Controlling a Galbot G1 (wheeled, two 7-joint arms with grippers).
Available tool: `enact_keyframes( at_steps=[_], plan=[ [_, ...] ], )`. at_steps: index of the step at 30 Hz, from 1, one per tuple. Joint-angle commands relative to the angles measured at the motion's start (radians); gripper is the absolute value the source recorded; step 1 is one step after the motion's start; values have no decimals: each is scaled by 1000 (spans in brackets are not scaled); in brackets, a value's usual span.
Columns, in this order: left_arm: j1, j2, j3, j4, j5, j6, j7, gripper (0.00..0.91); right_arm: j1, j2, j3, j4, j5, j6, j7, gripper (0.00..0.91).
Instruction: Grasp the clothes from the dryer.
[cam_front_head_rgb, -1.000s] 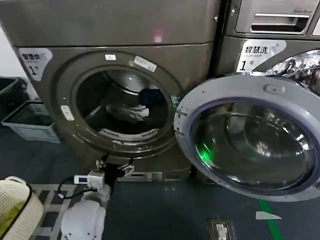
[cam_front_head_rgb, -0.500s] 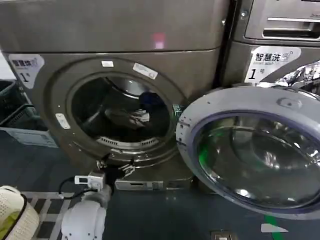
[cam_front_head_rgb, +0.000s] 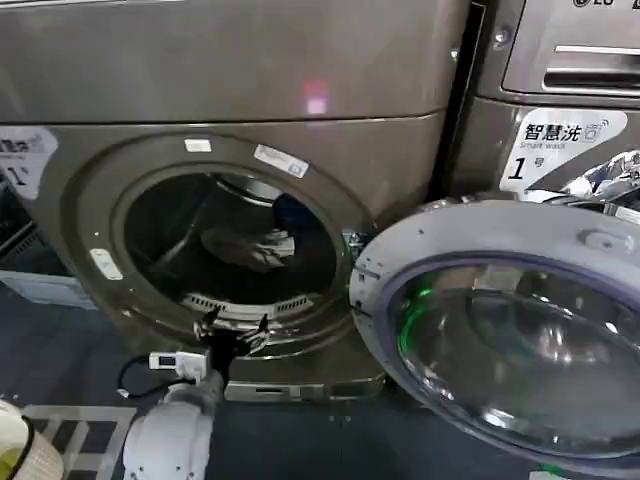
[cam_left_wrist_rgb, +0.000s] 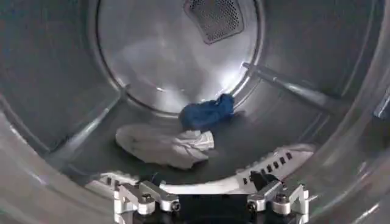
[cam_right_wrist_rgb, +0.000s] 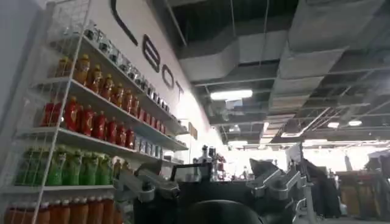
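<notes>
The big bronze-grey metal dryer (cam_front_head_rgb: 250, 130) stood with its round glass-windowed grey door (cam_front_head_rgb: 500, 340) swung open to the right; a white sticker reading "1" (cam_front_head_rgb: 18, 160) was cut off at the left edge. On the drum floor lay the whitish-grey fabric piece (cam_left_wrist_rgb: 164, 145), with the dark navy fabric piece (cam_left_wrist_rgb: 207, 112) just behind it. The left hand (cam_front_head_rgb: 232, 330), fingers apart, hovered at the near rim of the drum mouth. The right hand (cam_right_wrist_rgb: 210, 182), fingers apart, pointed at shelves of bottles (cam_right_wrist_rgb: 91, 122).

Dryer door (cam_front_head_rgb: 520, 340) cut off at right/bottom edge; navy piece (cam_front_head_rgb: 290, 212) mostly lost in drum shadow.
</notes>
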Motion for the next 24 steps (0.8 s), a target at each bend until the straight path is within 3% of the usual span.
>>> enact_keyframes(
  at_steps=[1,24],
  plan=[
    [2,0,0,0,4,49,-7,907,2,-1,-1,1,0,0,0,907],
    [-24,-2,2,22,4,49,-31,907,-16,-1,25,-10,-6,9,12,907]
  ],
)
